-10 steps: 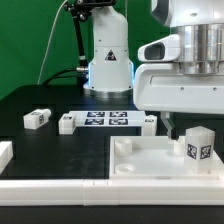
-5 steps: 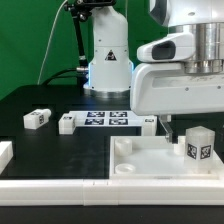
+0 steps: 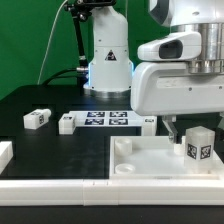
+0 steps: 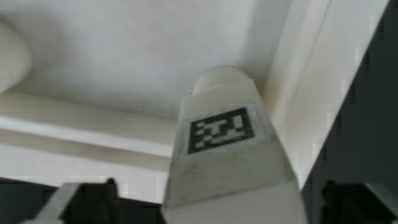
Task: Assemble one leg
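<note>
One leg point(image 3: 198, 143), a white block with a black-and-white tag, stands upright on the large white panel point(image 3: 150, 162) at the exterior view's right. My gripper point(image 3: 190, 122) hangs right above it, its white body filling the upper right. In the wrist view the leg point(image 4: 221, 140) runs up the middle and the two dark fingertips point(image 4: 86, 205) stand apart on either side of it, with gaps showing. The gripper point(image 4: 217, 207) is open and astride the leg.
Three more legs lie on the black table: one point(image 3: 36, 118) at the left, one point(image 3: 67, 123) and one point(image 3: 148, 123) at the ends of the marker board point(image 3: 107, 119). A white piece point(image 3: 5, 152) lies at the left edge. The robot base point(image 3: 108, 60) stands behind.
The gripper body has turned in place over the leg. The leg and the other parts have not moved.
</note>
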